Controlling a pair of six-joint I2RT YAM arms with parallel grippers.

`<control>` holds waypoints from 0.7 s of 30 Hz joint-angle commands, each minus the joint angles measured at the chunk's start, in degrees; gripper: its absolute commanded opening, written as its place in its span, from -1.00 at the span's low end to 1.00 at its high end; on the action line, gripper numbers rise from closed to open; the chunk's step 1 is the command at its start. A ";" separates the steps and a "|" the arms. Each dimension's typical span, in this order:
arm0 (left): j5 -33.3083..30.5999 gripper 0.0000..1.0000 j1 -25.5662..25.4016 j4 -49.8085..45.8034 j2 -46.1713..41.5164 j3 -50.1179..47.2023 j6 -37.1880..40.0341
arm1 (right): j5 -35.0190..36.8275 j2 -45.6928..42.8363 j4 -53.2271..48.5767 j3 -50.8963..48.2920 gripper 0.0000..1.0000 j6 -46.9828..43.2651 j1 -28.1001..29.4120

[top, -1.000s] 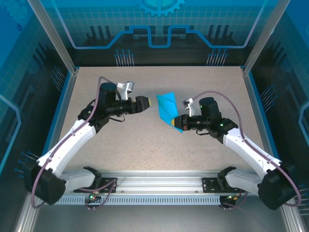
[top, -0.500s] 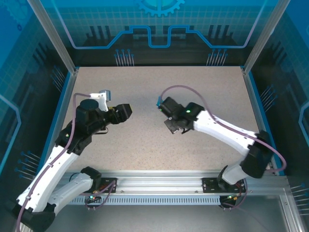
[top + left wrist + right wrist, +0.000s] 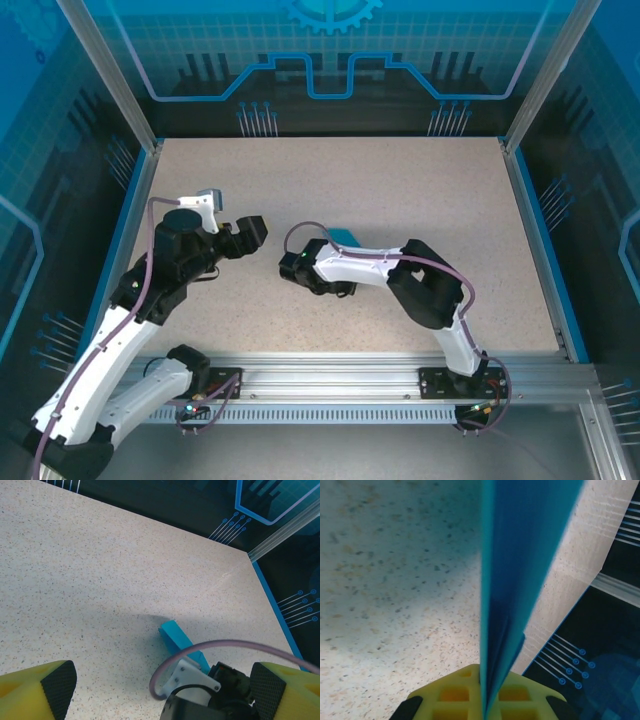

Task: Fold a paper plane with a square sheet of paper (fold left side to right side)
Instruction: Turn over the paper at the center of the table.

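Teal-blue folded paper (image 3: 520,555) stands on edge between the yellow fingers of the right gripper (image 3: 486,690), which is closed tight on its lower end. In the right wrist view several stacked layers meet at the grip, and the sheet rises from there as a narrow, tapering blade. The left gripper (image 3: 252,231) has its jaws spread wide and holds nothing. Its black-padded fingertips (image 3: 57,680) frame the left wrist view from either side.

In the overhead view the right arm reaches across toward the middle of the table (image 3: 400,180), with a corner of the paper showing just beyond its forearm. The left gripper faces it from close by without touching it. From the left wrist the paper appears as a slim strip angled over the speckled surface, with a soft shadow beside it. This suggests it is held clear of the table, though contact at the far tip cannot be ruled out.

Progress, as judged: the square outline is gone and the creased layers point to most folds being made, including the left-to-right fold. The exact shape of the nose and wings is hidden, because the paper is seen only edge-on. What probably remains is any final shaping and setting the paper down.
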 commanded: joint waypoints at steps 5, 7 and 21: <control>-0.43 0.89 0.23 -1.75 3.12 0.55 -0.40 | -12.28 -0.41 0.71 -0.40 -0.61 -5.13 2.00; 0.35 0.91 0.29 -2.40 5.06 1.40 -1.07 | -14.55 -2.25 1.18 -0.90 -0.46 -4.95 1.89; 18.21 0.86 5.91 6.00 17.45 -2.71 -11.47 | -36.02 -27.00 11.33 -13.53 0.45 -3.69 -0.01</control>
